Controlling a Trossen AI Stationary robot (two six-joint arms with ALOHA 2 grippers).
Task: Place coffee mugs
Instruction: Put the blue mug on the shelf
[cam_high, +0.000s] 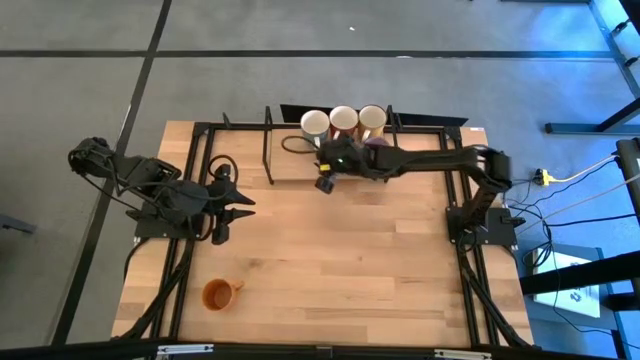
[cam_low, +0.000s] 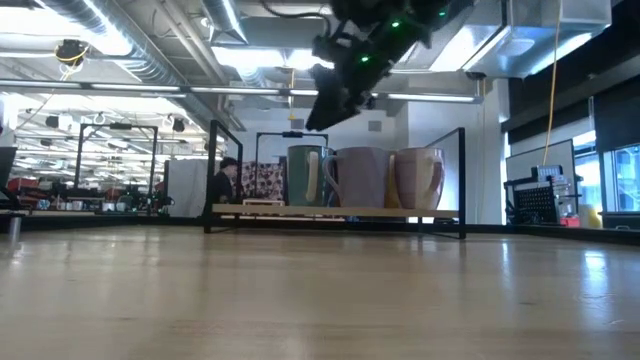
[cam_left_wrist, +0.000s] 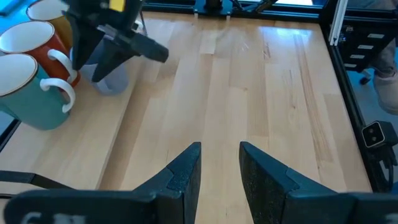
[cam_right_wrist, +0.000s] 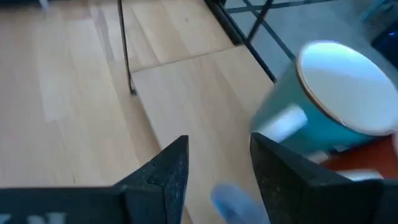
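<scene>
Three mugs stand in a row on a low wooden platform (cam_high: 290, 165) at the table's far edge: a teal one (cam_high: 315, 125) (cam_right_wrist: 329, 106), an orange-red one (cam_left_wrist: 59, 46) and a yellowish one (cam_high: 372, 118). A lavender mug (cam_left_wrist: 112, 79) (cam_low: 360, 178) stands upright just in front of them. My right gripper (cam_high: 326, 178) (cam_right_wrist: 217, 146) hovers open above the platform, over the lavender mug, holding nothing. Another orange mug (cam_high: 219, 294) stands alone on the table near its near-left corner. My left gripper (cam_high: 238, 213) (cam_left_wrist: 221, 149) waits open over the table's left side.
Thin black posts (cam_high: 268, 145) and frame bars border the platform. Black rails run along the table's left and right sides. Bare wood (cam_high: 350, 250) lies between the platform and the near edge. A person shows in the room far behind the table (cam_low: 222, 180).
</scene>
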